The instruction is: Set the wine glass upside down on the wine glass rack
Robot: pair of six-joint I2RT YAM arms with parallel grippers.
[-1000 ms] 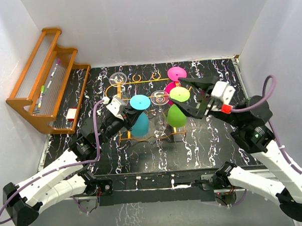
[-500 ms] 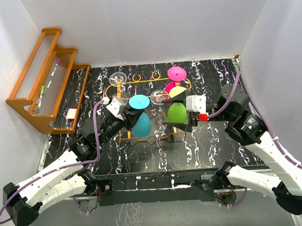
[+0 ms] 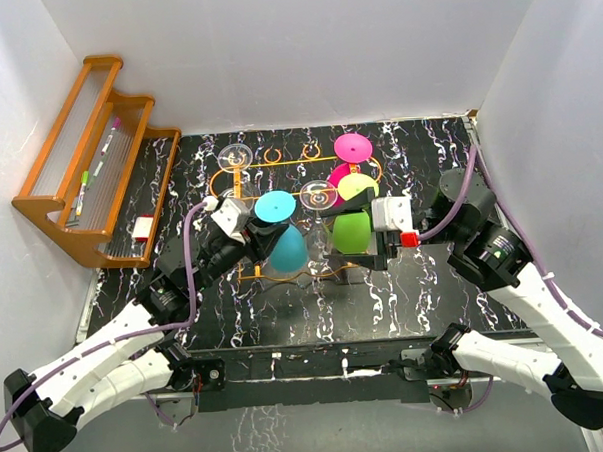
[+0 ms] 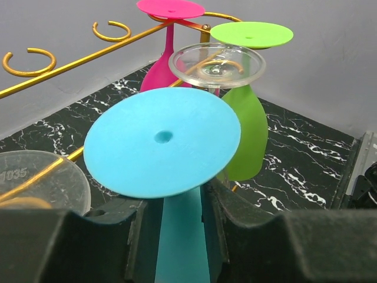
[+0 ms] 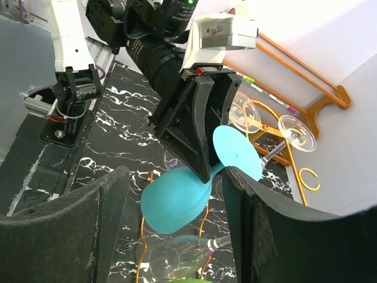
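The wine glass point(image 4: 162, 141), where is it and what is it like?

It is smooth, opaque sky-blue, with a flat round foot dimpled at the centre, a thin stem and a rounded bowl. The left pincer point(image 4: 177, 209) has its two black fingers partly open around the stem. The foot sits just beyond the fingertips and the bowl on their other side, so the glass hangs tilted, foot uppermost. It overlaps the near side of the wine glass rack point(image 4: 88, 58); whether the stem sits in a slot cannot be told.

What lies around it, from left to right?

Well to the left of the left pincer, a stepped brown wooden shelf point(image 3: 79, 171) stands against the wall, with pens point(image 3: 106, 144) lying on it. Beyond the fingertips runs the rack, made of thin orange-gold wire with small open rings. A clear glass point(image 4: 217, 65) hangs foot-up just past the blue foot. A glossy green glass point(image 4: 244, 127) is to its right and a pink glass point(image 4: 171, 9) is farther back. Everything stands on a black marble-patterned table point(image 3: 419, 161) with white veins.

And the right pincer point(image 5: 174, 171)?

Its thick, matt black fingers are spread wide. From above, the green bowl lies between them, but contact cannot be told. The blue glass and the left pincer are straight ahead of it.
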